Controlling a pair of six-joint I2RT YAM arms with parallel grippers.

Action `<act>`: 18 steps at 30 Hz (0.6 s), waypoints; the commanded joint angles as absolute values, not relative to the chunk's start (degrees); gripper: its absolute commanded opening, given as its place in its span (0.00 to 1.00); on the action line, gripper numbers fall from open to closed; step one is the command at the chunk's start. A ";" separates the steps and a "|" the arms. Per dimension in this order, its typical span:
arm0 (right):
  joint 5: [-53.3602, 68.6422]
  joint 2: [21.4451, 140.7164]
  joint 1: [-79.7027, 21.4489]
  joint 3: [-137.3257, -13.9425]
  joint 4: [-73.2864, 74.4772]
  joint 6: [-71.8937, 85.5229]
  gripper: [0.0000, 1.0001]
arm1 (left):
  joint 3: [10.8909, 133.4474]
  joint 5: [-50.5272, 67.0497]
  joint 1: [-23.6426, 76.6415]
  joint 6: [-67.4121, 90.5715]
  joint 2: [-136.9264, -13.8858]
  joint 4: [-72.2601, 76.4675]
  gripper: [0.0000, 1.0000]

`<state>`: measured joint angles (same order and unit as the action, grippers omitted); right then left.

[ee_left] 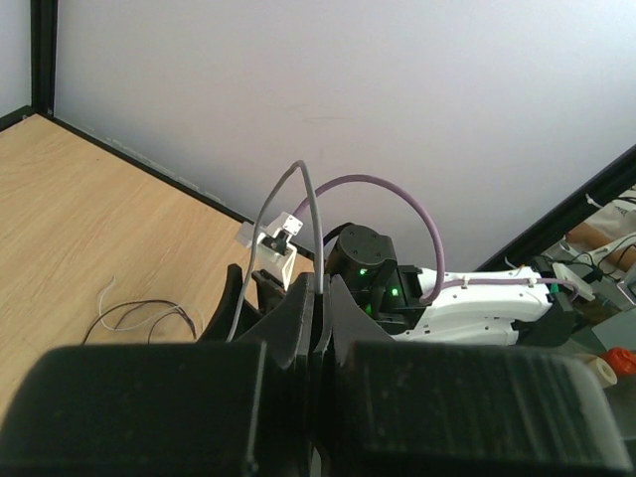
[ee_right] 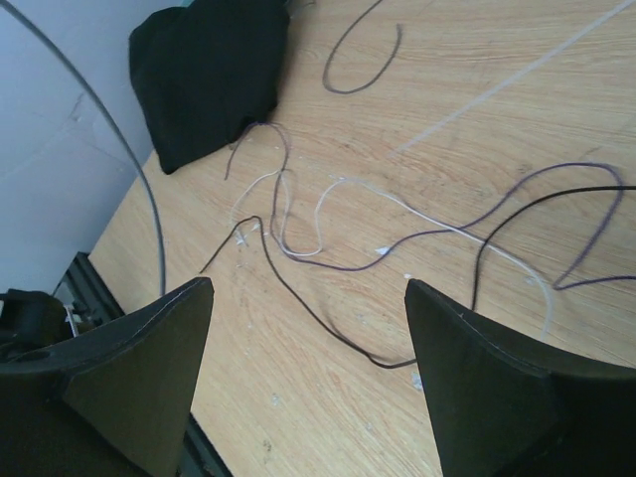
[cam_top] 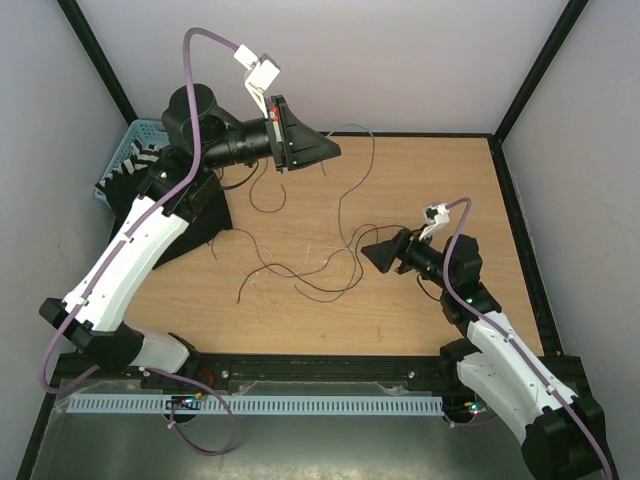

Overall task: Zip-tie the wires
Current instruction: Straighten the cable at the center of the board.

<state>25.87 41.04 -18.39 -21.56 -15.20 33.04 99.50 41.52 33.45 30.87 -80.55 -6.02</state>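
Where my right pincer point(ee_right: 308, 288) hangs low over the table point(cam_top: 450, 180), its two dark fingers stand spread wide with nothing between them but bare wood and strands. The wires point(ee_right: 343, 268) lie loose on the boards just beyond my fingertips: hair-thin, dark brown to purplish black, sprawled in slack curves and open loops that cross one another near the middle of the table. One dark strand runs slantwise under the gap of my fingers and hooks back at its end. A pale white strand point(ee_right: 437, 224) threads through the same tangle, thinner-looking and kinked. Further out a single short wire lies apart, bent into an open hook, near a black cloth-like lump point(ee_right: 209, 70).

Beyond that, my left pincer point(ee_left: 320, 293) is raised well above the table with its fingers pressed together, and a strand rises out of the seam between them, arches over in a narrow loop and drops back beside the fingers; against the wall it looks grey. From above, a long thin wire trails from that pincer's tip down to the tangle. A blue basket point(cam_top: 125, 150) sits in the far left corner.
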 commanded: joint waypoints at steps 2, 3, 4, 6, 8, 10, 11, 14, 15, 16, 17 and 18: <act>28.22 42.83 -22.00 -21.01 -23.11 35.09 0.88 | 100.31 41.41 33.35 30.43 -79.45 -5.38 0.00; 28.05 43.30 -22.65 -21.01 -23.57 35.32 0.88 | 100.22 41.40 33.36 30.46 -79.41 -5.42 0.00; 28.04 43.88 -23.23 -20.98 -24.16 35.51 0.88 | 100.15 41.47 33.36 30.42 -79.33 -5.43 0.00; 28.04 45.37 -24.33 -20.82 -25.51 36.08 0.88 | 100.03 41.40 33.36 30.41 -79.13 -5.38 0.00; 27.39 47.14 -25.62 -20.69 -26.09 36.38 0.87 | 99.93 41.24 33.33 30.40 -78.87 -5.41 0.00; 25.89 49.09 -27.23 -20.46 -26.77 35.60 0.86 | 99.93 41.03 33.31 30.26 -78.60 -5.37 0.00; 24.18 50.00 -27.95 -19.99 -27.57 34.68 0.85 | 99.88 40.85 33.31 30.12 -78.46 -5.41 0.00; 20.79 53.64 -29.42 -19.47 -29.97 30.81 0.82 | 100.21 40.95 33.31 29.86 -78.22 -5.41 0.00; 20.48 55.07 -29.51 -19.54 -30.98 30.22 0.81 | 100.19 40.96 33.31 29.88 -78.16 -5.40 0.00; 20.31 56.21 -29.56 -19.75 -31.67 29.83 0.81 | 100.19 40.93 33.31 29.89 -78.09 -5.37 0.00; 20.08 57.35 -29.56 -20.00 -32.25 29.46 0.80 | 100.20 40.89 33.32 29.88 -78.05 -5.36 0.00; 19.75 58.07 -29.57 -20.23 -32.86 29.08 0.79 | 100.20 40.83 33.31 29.88 -77.97 -5.37 0.00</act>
<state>22.61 55.46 -29.21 -20.03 -26.72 32.29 99.50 40.93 33.45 30.65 -79.90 -6.33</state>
